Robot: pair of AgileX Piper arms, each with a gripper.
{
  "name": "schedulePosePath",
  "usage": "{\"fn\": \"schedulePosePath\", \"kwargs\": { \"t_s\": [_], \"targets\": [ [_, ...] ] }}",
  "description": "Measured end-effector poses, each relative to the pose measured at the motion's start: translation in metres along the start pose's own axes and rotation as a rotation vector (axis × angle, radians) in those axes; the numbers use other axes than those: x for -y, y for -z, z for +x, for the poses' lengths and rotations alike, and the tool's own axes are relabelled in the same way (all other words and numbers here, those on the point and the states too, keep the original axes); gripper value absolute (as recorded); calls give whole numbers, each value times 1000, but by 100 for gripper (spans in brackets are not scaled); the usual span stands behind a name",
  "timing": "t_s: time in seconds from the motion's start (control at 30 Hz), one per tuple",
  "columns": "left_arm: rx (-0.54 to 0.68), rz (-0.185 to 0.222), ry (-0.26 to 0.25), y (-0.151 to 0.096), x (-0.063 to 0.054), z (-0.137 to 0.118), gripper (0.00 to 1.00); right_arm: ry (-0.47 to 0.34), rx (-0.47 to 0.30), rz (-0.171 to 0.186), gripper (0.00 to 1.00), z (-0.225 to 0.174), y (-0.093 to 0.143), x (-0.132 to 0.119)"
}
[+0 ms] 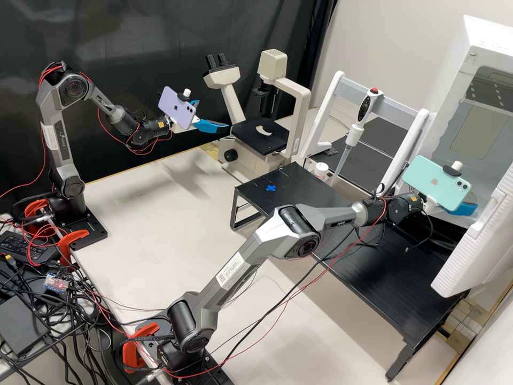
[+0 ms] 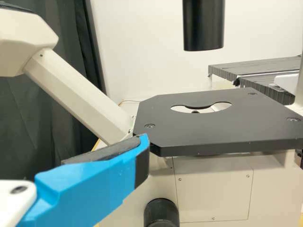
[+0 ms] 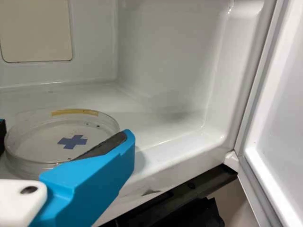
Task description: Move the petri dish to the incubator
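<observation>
Incubator (image 1: 489,40): white; door (image 1: 478,243) swung wide, giving the arm its way in.
Microscope (image 1: 278,101): on the desk, toward its back, not needed for this task.
Left gripper (image 1: 215,115): fingers spread, nothing between them, parked off the microscope stage's near edge (image 2: 203,150), clear of the work.
Right gripper (image 3: 65,136): pinching the petri dish across its width, presumably to keep it level.
Petri dish (image 3: 42,151): near the incubator floor's front edge; whether its base touches down, I can't quite tell.
Blue cross (image 3: 73,141): under or on the dish, likely a placing mark.
</observation>
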Motion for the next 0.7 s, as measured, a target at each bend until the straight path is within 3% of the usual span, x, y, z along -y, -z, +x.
{"fn": "schedulePosePath", "kwargs": {
  "t_s": [0.13,0.27,0.47,0.53,0.7],
  "targets": [
    [0,0,0,0,0,0,100,14,6,3,100,0,-4,5],
    [0,0,0,0,0,0,100,26,1,34,100,-5,-8,11],
    [0,0,0,0,0,0,100,5,-39,36,100,-21,-7,4],
    [0,0,0,0,0,0,100,-10,-51,50,100,-30,-10,-2],
    [0,0,0,0,0,0,100,-43,-24,125,100,-56,-26,-16]
  ]
}}
